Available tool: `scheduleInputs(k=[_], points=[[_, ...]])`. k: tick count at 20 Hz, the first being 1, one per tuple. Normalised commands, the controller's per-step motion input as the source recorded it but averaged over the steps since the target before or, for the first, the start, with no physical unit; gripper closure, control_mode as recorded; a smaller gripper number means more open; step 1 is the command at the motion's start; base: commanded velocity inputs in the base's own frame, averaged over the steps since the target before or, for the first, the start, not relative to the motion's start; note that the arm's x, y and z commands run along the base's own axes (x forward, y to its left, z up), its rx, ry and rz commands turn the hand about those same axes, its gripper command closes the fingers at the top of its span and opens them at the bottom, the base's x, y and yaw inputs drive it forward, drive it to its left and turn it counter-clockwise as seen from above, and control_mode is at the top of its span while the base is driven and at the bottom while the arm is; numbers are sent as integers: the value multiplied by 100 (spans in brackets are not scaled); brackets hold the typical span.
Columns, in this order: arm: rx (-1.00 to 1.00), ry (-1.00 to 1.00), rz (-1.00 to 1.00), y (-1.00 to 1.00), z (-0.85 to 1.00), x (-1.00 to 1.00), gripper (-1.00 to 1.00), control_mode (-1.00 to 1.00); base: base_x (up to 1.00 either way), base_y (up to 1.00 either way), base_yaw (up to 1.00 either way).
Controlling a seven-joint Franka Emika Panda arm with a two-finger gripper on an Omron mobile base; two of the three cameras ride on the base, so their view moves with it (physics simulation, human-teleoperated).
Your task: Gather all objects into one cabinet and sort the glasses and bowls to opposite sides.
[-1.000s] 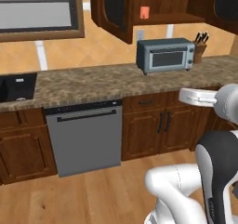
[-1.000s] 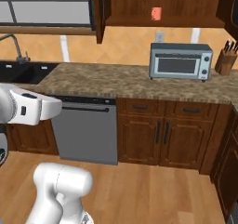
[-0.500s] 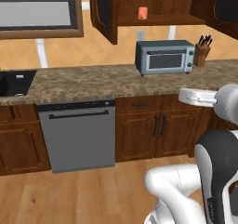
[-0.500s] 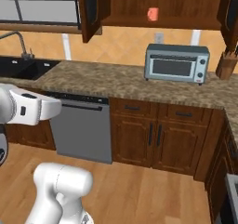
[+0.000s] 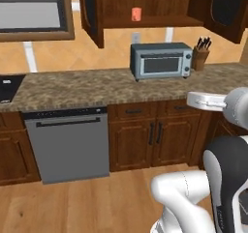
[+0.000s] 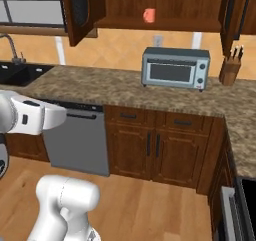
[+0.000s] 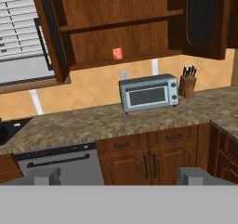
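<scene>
So we're facing granite counter (image 5: 72,84), toaster oven (image 5: 161,60) and knife block (image 5: 200,56) sitting on it. Salmon-pink cup (image 7: 117,54) standing on open cabinet (image 7: 121,58) bottom shelf. Gripper (image 7: 118,175) fingers spread wide, holding nothing.

You see flat, even, bright rendered light with no glare. Above the toaster oven (image 5: 162,60), the cabinet (image 7: 116,25) interior sits in soft shade; beneath it the counter (image 6: 120,87) shows barely any shadow. Edges look slightly jagged, everything equally sharp, no blur.
</scene>
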Motion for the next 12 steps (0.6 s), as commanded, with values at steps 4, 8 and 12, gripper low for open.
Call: scheduleInputs(k=[4,8,12], points=[[0,0,0,0,0,0,-100,100,48,-20,-1],[0,0,0,0,0,0,-100,100,49,-13,-2],[0,0,0,0,0,0,-100,100,36,-9,-9]])
